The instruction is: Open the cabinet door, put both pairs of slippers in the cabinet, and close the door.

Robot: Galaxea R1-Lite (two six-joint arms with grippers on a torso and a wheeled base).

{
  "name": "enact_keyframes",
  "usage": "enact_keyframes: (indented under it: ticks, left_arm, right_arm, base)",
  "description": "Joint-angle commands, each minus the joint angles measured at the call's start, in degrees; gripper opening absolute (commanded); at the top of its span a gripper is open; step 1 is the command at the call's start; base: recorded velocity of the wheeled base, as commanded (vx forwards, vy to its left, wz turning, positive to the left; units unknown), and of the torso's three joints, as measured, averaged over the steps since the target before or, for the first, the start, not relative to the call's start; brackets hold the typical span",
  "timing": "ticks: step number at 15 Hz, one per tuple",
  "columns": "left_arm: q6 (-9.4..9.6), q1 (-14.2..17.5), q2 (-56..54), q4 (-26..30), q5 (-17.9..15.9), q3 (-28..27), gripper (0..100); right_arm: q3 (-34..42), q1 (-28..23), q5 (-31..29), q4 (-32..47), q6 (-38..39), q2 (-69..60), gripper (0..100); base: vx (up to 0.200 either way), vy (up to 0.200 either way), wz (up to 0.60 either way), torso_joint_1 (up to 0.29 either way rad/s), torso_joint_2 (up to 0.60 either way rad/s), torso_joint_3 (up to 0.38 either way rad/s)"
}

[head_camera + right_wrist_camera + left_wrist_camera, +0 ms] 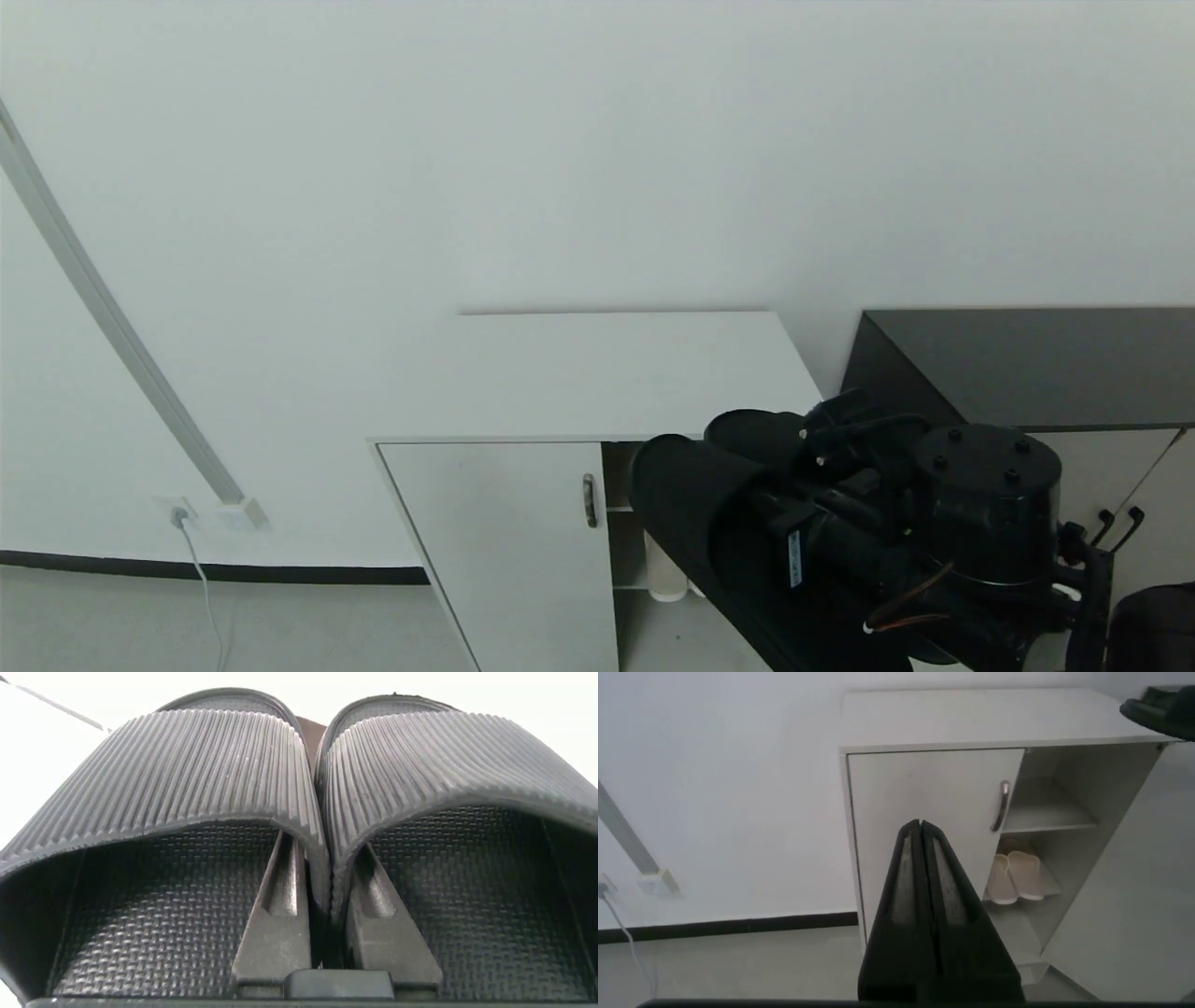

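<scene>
Pair of black slippers [215,775], side by side and held clear of the floor in front of the open right half of the white cabinet [607,373], near its top edge. The right gripper [322,924] has one finger under each strap and pinches the slippers' inner walls together. A pair of white slippers [1018,875] lies on a lower shelf inside. The left door [504,541] is closed, handle [589,500] at its inner edge. The left gripper [921,835], fingers pressed together and empty, points at that door. A dark cabinet [1027,364] stands to the right.
</scene>
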Motion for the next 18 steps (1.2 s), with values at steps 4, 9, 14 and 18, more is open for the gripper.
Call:
enact_keyframes:
  ticks: [4, 9, 14, 18]
  left_arm:
    - [-0.09, -0.04, 0.07, 0.04, 0.03, 0.02, 0]
    - [-0.18, -0.04, 0.07, 0.04, 0.12, 0.02, 0]
    - [-0.35, -0.04, 0.07, 0.04, 1.08, 0.02, 0]
    - [-0.35, -0.04, 0.07, -0.05, 0.99, 0.02, 0]
  right_arm:
    - [0.76, 0.21, 0.06, -1.37, -0.10, 0.17, 0]
    - [0.93, 1.00, 0.06, -1.46, -0.10, 0.35, 0]
    - [1.11, 1.00, 0.06, -1.46, -0.01, 0.43, 0]
    - [1.46, 1.00, 0.06, -1.46, -0.10, 0.43, 0]
  base:
    - [0.000, 0.000, 0.00, 0.000, 0.00, 0.000]
    - [0.000, 0.000, 0.00, 0.000, 0.00, 0.000]
    - [0.000, 0.000, 0.00, 0.000, 0.00, 0.000]
    - [-0.150, 0.000, 0.00, 0.002, 0.00, -0.002]
